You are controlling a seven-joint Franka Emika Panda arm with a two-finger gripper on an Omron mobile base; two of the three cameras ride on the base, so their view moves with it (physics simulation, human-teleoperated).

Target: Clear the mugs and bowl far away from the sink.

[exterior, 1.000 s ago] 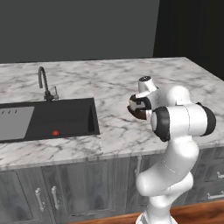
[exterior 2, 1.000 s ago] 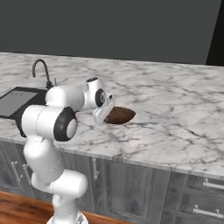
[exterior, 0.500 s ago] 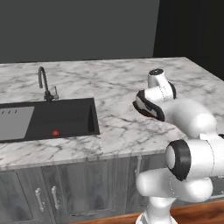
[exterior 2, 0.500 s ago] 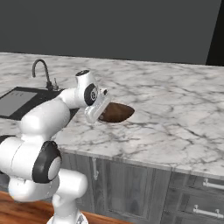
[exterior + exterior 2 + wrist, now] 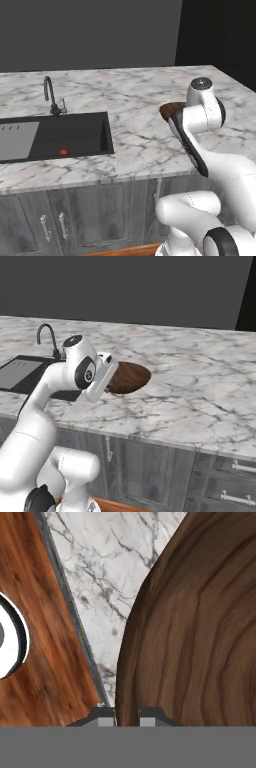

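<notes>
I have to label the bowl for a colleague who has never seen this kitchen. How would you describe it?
Start at the black rectangular sink set in the grey-veined marble counter. Held above that counter, beside the sink, is the round, shallow, dark reddish-brown wood-grained bowl, right at the white arm's gripper. Nothing on that counter is brown.

A dark reddish-brown bowl (image 5: 129,377), streaked with wood grain in darker rings, is held above the white table (image 5: 200,391) veined in grey. The black sink (image 5: 70,135) holds a pale grey ridged panel (image 5: 17,140) and a small red ball (image 5: 63,151). The cabinet fronts (image 5: 150,471) below are dark grey wood.
</notes>
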